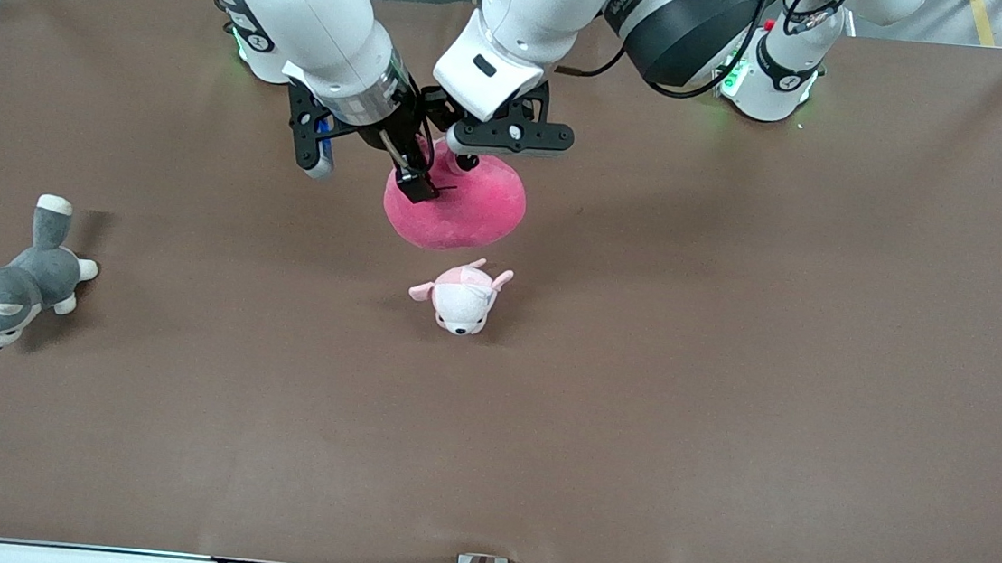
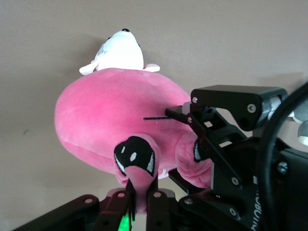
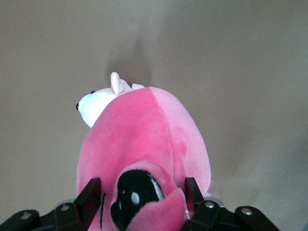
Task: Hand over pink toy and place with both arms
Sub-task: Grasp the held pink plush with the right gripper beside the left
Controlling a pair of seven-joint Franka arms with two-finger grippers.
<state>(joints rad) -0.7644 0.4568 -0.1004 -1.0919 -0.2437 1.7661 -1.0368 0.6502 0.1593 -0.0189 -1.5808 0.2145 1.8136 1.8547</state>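
The brown table (image 1: 725,410) is lying nearest the front camera, bare along its lower edge. On it, toward the right arm's end at about nine o'clock from the table's middle, a grey-and-white husky plush (image 1: 11,288) is lying on its side. Near the centre, a small pale pink-and-white puppy plush (image 1: 463,296) is sitting, its face turned toward the front camera.

Just at twelve o'clock from the puppy, the round hot-pink plush toy (image 1: 462,210) is hanging in the air over the table, held by the left arm alone. The left gripper (image 1: 466,161) is reaching in from the left arm's base and is pinching shut on a small nub of the pink toy (image 2: 139,192) at its upper edge. The right gripper (image 1: 415,179) is angling down beside it, its fingers (image 3: 89,197) standing apart on either side of the toy's eye patch and ear (image 3: 144,197), still open around the plush.
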